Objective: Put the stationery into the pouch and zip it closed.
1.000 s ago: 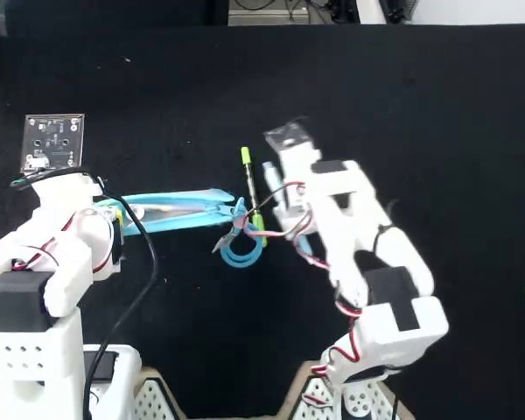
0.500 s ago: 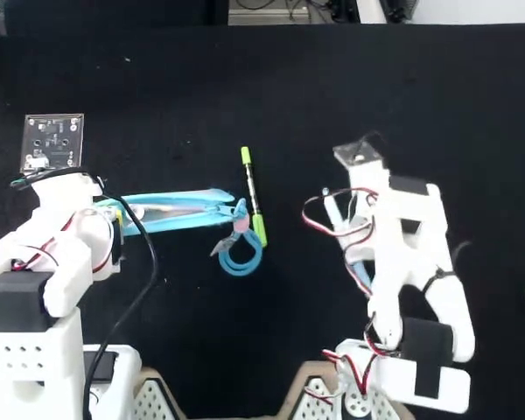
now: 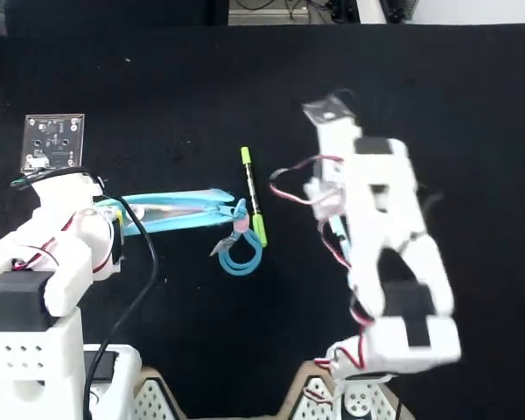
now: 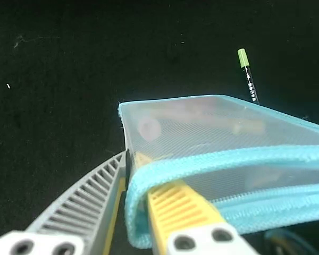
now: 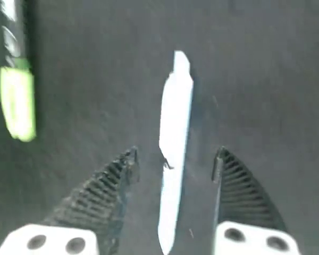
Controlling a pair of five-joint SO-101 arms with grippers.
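Two pens lie near the middle of the black tabletop (image 3: 437,87), outside the clear blue-trimmed pouch (image 4: 202,133): a white-blue pen (image 5: 175,133) and a green marker (image 3: 252,194). Right gripper (image 5: 173,154), fingers open, straddles the white-blue pen. Left gripper (image 4: 132,159) clamps the pouch's end. Pickup step, I judge; next, close and lift.

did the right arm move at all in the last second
Yes. In the high view the right arm swung right, away from the green pen, then came partly back towards it.
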